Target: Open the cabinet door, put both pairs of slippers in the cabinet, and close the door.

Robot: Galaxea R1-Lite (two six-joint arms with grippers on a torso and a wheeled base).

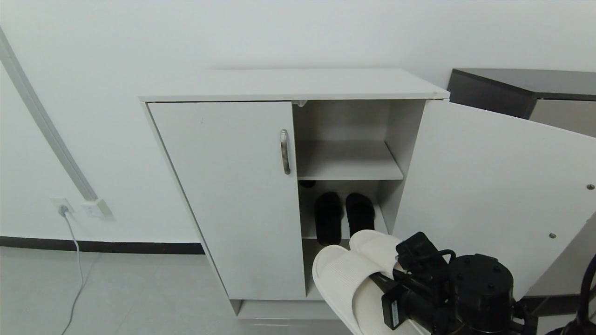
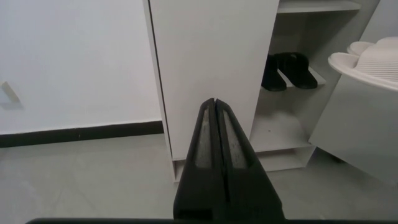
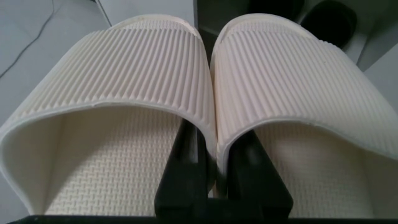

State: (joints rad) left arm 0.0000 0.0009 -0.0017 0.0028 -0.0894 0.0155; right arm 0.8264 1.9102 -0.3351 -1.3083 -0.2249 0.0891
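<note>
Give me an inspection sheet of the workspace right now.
Surface: grey floor, cabinet standing on it.
Job's things: white two-door cabinet, right door open, left door shut; black pair of slippers on its lower shelf; cream ribbed pair of slippers held before the opening.
Clutter: nothing seen.
Grippers: right gripper shut on the cream pair; left gripper shut, holding nothing.
Cables: grey cable hanging from a wall socket to the floor, left of the cabinet.
Surroundings: white wall; dark-topped unit beyond the open door.
</note>
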